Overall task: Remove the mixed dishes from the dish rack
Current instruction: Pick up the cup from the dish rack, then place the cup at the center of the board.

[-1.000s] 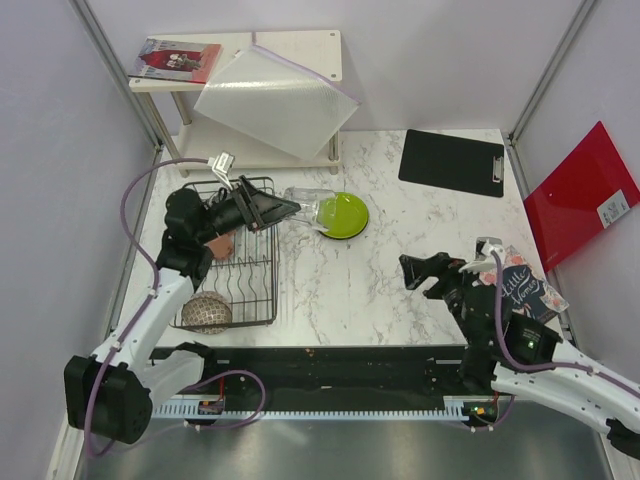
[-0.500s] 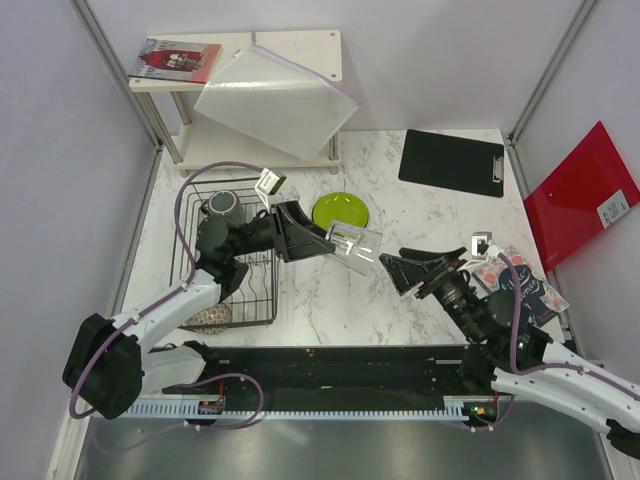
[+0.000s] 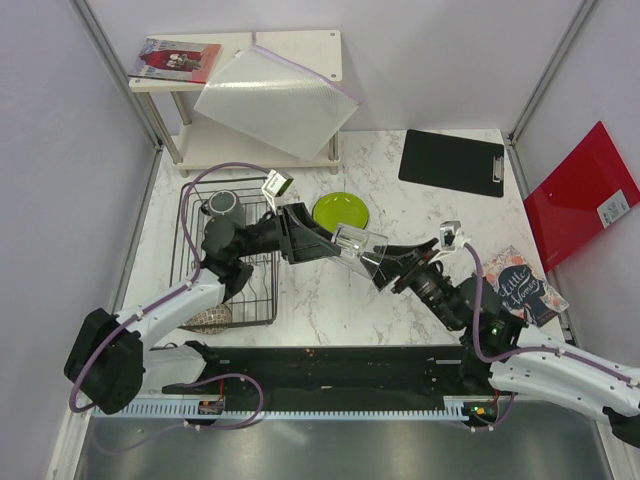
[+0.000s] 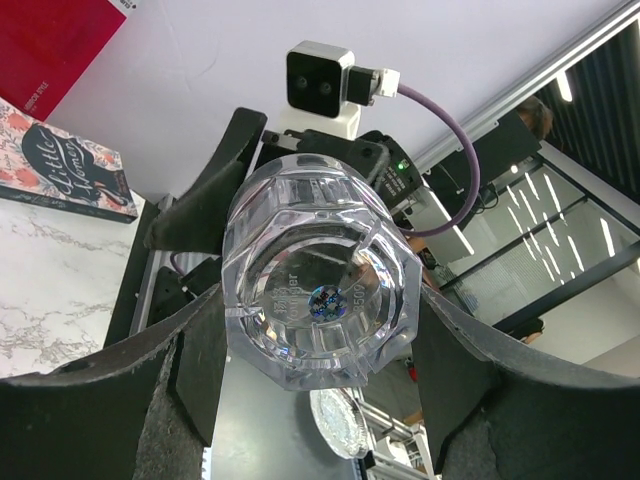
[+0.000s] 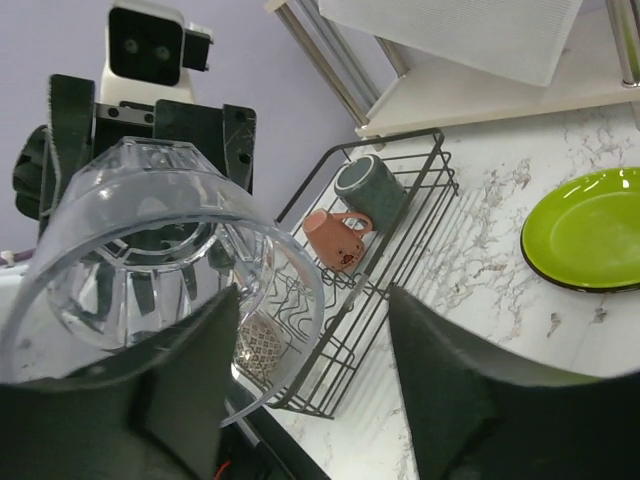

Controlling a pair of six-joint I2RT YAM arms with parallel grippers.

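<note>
The left pincer (image 3: 330,243) holds the clear glass (image 3: 358,247) tight above the tabletop (image 3: 330,300). The right pincer (image 3: 388,262) sits around its rim; I cannot tell if it squeezes.

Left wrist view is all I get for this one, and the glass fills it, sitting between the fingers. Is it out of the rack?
Observer: Yes. In the top view the left gripper holds the clear glass in the air over the bare marble table, right of the dish rack.
Operator: Has the right gripper closed on it?
Observer: Not by the right wrist view. Its fingers straddle the glass's mouth, with a gap showing on one side.
Operator: What is left in the rack?
Observer: A dark mug, a pink cup and a speckled bowl.
</note>
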